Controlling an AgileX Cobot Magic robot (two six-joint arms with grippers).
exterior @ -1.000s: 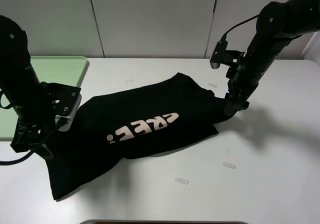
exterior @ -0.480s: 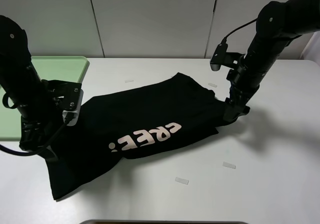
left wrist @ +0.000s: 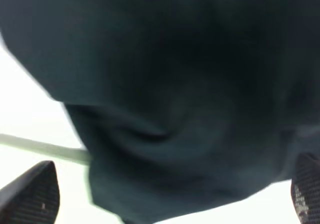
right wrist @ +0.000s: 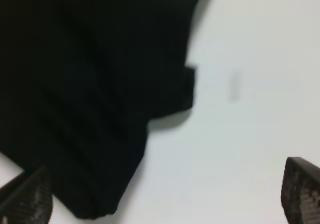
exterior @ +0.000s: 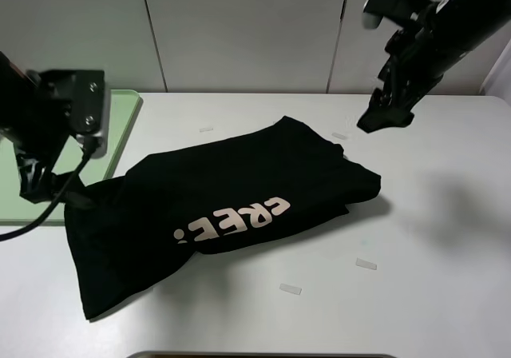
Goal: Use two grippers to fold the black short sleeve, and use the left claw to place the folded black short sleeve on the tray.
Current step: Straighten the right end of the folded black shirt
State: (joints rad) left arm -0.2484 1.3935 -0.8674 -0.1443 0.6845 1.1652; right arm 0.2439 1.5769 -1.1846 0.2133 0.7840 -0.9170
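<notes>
Shirt position: the black short sleeve lies on the middle of the table, lettering upward, and appears partly folded. Its long axis runs diagonally, from the near-left area toward the far-right area.

Left claw: jaws spread wide, nothing pinched. It hangs at the shirt's left end, on the side facing the tray. In the left wrist view, dark cloth fills the space beyond the two fingertips. That view is blurred, so whether the cloth touches them cannot be determined.

Right claw: jaws spread wide, empty. It stands high over the far-right area of the table, well apart from the shirt. The shirt's right end lies below it and toward the near-left.

Governing relation: the left arm is the nearer one, already at the cloth. The right arm would probably have to descend toward the near-left to reach its end.

Room for moving:
- The tray occupies the far-left corner, just beside the left claw, so the transfer path looks short.
- Bare table runs along the right edge and the near edge, broken only by small white marks.
- The shirt's near-left corner lies close to the near edge; a drag in that direction risks overhang.
</notes>
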